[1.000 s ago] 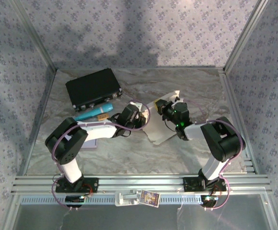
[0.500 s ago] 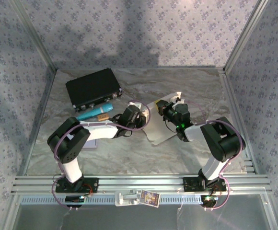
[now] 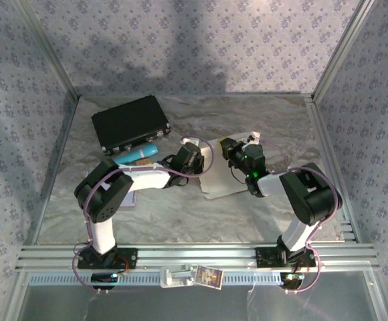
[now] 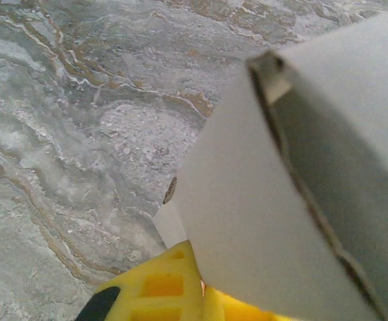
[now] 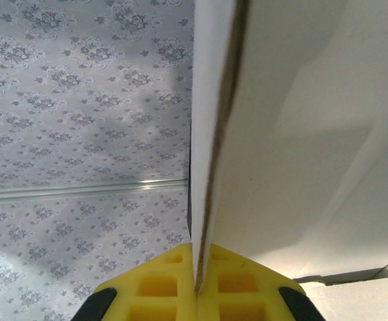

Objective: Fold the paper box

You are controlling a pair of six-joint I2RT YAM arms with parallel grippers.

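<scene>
The white paper box (image 3: 217, 175) lies partly folded at the middle of the marble table, between both arms. My left gripper (image 3: 199, 156) is at its left edge, shut on a flap of the paper box (image 4: 247, 221); the yellow fingers (image 4: 160, 291) pinch the cardboard from below. My right gripper (image 3: 229, 148) is at the box's upper right, shut on an upright panel of the paper box (image 5: 281, 134), whose thin edge runs down between the yellow fingers (image 5: 154, 287). Much of the box is hidden under the two wrists.
A black case (image 3: 130, 123) lies at the back left, with a teal tube (image 3: 132, 157) just in front of it beside my left arm. Patterned walls enclose the table (image 3: 180, 214) on three sides. Bare marble extends in front of the box.
My left gripper has moved slightly back with the flap. The box's lower panel now lies flatter and more squared. The right gripper stayed in place.
</scene>
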